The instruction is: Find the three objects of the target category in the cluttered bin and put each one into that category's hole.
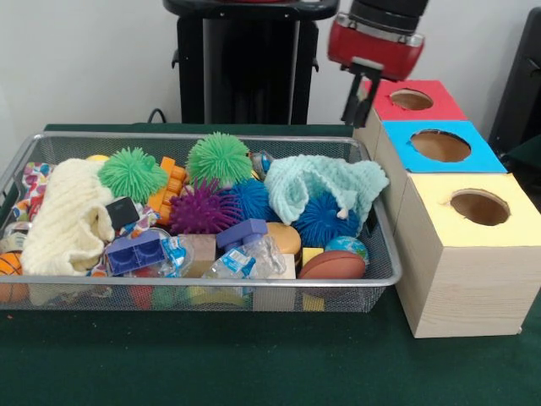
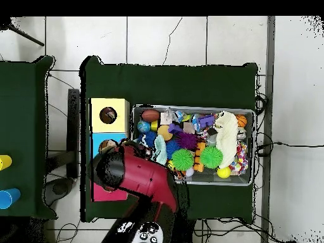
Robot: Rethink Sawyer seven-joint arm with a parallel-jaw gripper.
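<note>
A wire mesh bin (image 1: 385, 254) (image 2: 248, 180) holds a pile of toys. Among them are two green spiky balls (image 1: 133, 173) (image 1: 219, 157), a purple one (image 1: 204, 210) and blue ones (image 1: 325, 218). There are also a cream knitted cloth (image 1: 66, 220), a mint knitted cloth (image 1: 317, 182), purple blocks (image 1: 135, 251), small water bottles (image 1: 241, 260) and a brown football (image 1: 334, 265). Beside the bin stand three wooden boxes with round holes, topped red (image 1: 414, 100), blue (image 1: 439, 145) and yellow (image 1: 479, 207). My gripper (image 1: 359, 93) hangs above the bin's end beside the boxes, holding nothing that I can see.
In the overhead view the red arm (image 2: 136, 174) covers the red box and part of the blue box (image 2: 101, 145); the yellow box (image 2: 109, 115) shows fully. A second dark table on the left carries a yellow cup (image 2: 3, 162) and a blue cup (image 2: 5, 197).
</note>
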